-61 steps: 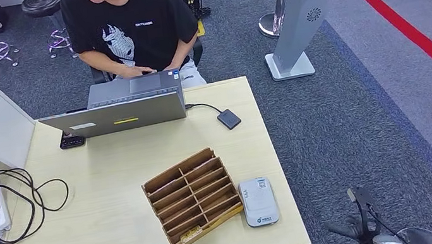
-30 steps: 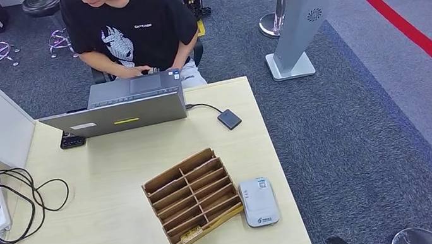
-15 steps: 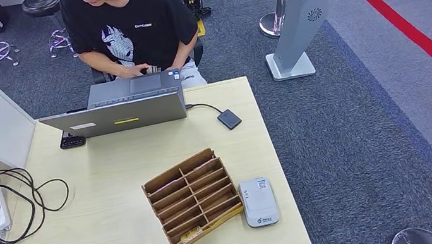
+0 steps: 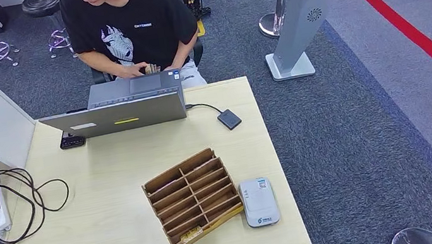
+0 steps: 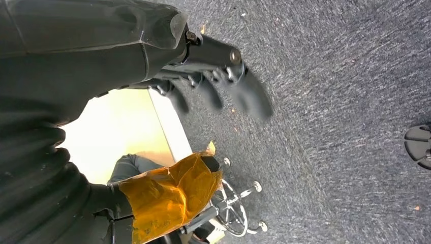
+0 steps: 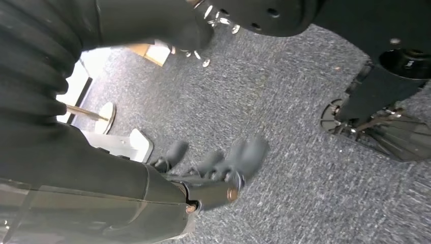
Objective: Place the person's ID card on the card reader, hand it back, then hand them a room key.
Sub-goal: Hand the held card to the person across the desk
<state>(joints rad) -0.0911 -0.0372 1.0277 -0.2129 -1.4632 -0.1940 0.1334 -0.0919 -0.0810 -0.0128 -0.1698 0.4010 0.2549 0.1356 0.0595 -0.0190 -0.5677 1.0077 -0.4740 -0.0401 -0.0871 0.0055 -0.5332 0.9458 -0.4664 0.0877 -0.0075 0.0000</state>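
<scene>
Gone from the desk's [image 4: 121,237] corner, the right robot hand [image 6: 213,168] hangs empty, fingers spread, like the left robot hand [image 5: 213,86]; the grey card reader [image 4: 258,201] awaits an ID card, seemingly with the seated person [image 4: 130,32].

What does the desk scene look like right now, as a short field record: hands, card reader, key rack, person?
left hand: hanging over the carpet, fingers apart, holding nothing
right hand: hanging over the carpet, fingers apart, holding nothing
card reader: flat on the desk, beside the rack, nothing on it
key rack: wooden, slotted, near the desk's front edge
person: seated behind the laptop, hands together at its far edge
ID card: cannot tell
</scene>
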